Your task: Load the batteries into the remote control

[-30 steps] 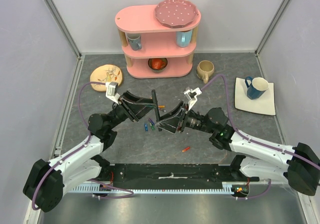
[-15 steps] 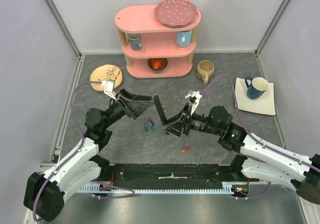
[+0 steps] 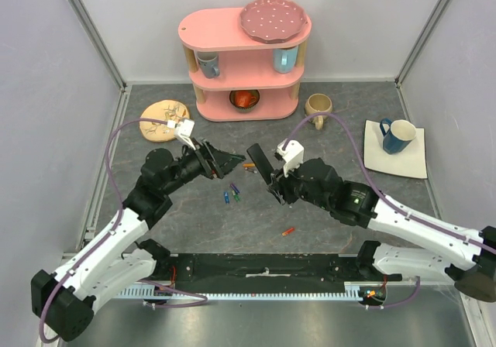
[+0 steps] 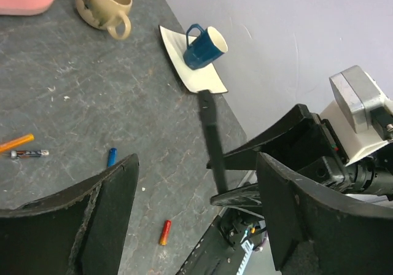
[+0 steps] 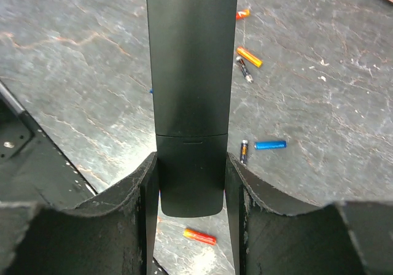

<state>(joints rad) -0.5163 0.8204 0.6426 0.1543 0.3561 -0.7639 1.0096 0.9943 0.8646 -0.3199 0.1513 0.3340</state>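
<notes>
Right gripper (image 5: 191, 186) clamps the remote control (image 5: 191, 66), raised above the table (image 3: 194, 231). Left gripper (image 4: 198, 189) gapes empty. Batteries (image 3: 232, 194) lie scattered beneath. Hold the remote steady, then fetch one battery cleanly.

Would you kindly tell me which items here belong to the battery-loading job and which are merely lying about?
Job: slim black plastic remote control, held by the right gripper; small coloured cylindrical batteries loose on the grey table.
Lying about: pink three-tier shelf, beige ceramic mug, blue mug on a white square plate, round wooden board.
</notes>
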